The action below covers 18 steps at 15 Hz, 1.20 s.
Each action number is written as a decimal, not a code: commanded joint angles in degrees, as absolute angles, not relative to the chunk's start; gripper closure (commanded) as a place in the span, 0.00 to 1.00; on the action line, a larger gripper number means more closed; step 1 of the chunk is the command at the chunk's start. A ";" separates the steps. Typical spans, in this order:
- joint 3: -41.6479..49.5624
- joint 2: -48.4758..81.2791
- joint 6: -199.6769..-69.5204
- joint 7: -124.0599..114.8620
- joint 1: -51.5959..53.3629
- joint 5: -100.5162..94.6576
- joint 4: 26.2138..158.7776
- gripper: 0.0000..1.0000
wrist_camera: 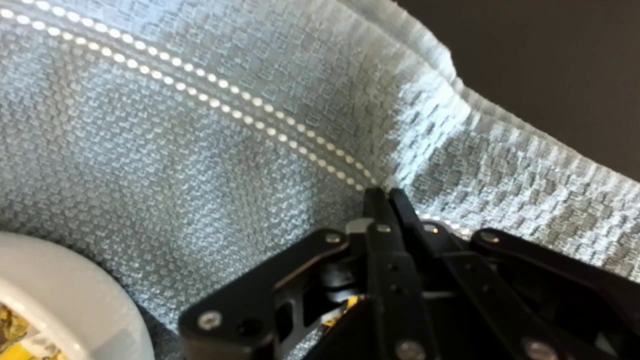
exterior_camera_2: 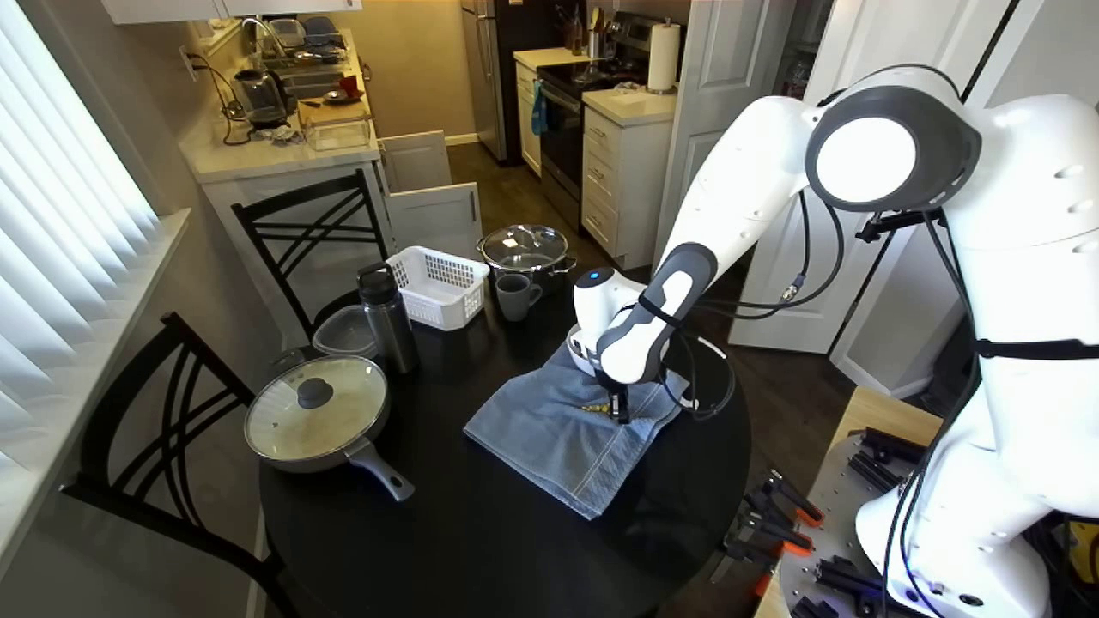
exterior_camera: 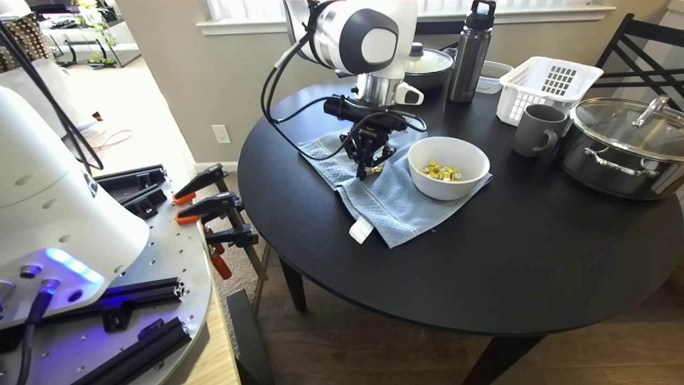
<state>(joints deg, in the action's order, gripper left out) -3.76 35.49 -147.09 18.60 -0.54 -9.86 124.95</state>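
Wrist view: the hand (wrist_camera: pixel 385 192) partly hides the towel (wrist_camera: pixel 225 160) and yellow wrapping (wrist_camera: pixel 352 302).

The towel (wrist_camera: pixel 165 170) is rough, nubby woven cloth with 2 rows of stitching (wrist_camera: pixel 214 103). Bowl (wrist_camera: pixel 95 295) looks smooth and kinda glossy, and the candy wrappers (exterior_camera: pixel 442 172) in it are shiny, crinkly foil. Desk (exterior_camera: pixel 454 267) is smooth and mostly matt. Pincer (wrist_camera: pixel 385 194) is dull-finished with bright metal screws (wrist_camera: pixel 209 320). Stockpot (exterior_camera: pixel 609 171) is polished metal, lid (exterior_camera: pixel 614 125) clear glass, basket (exterior_camera: pixel 526 101) plain plastic, mug (exterior_camera: pixel 534 131) matt.
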 commanded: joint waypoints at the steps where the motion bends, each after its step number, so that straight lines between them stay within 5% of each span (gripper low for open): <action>1: -3.29 32.67 -149.96 18.35 -0.11 -11.75 127.26 0.71; 2: -3.37 32.82 -150.07 18.61 -0.16 -12.02 126.96 0.70; 3: -3.65 32.89 -150.39 18.95 -0.42 -11.98 126.86 0.93; 6: -4.70 33.17 -150.74 20.02 -1.29 -11.19 126.76 1.00; 18: -5.25 25.39 -154.56 20.61 -1.21 -11.76 130.07 1.00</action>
<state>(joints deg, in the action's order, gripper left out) -4.69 31.23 -153.14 18.90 -0.58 -11.15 126.24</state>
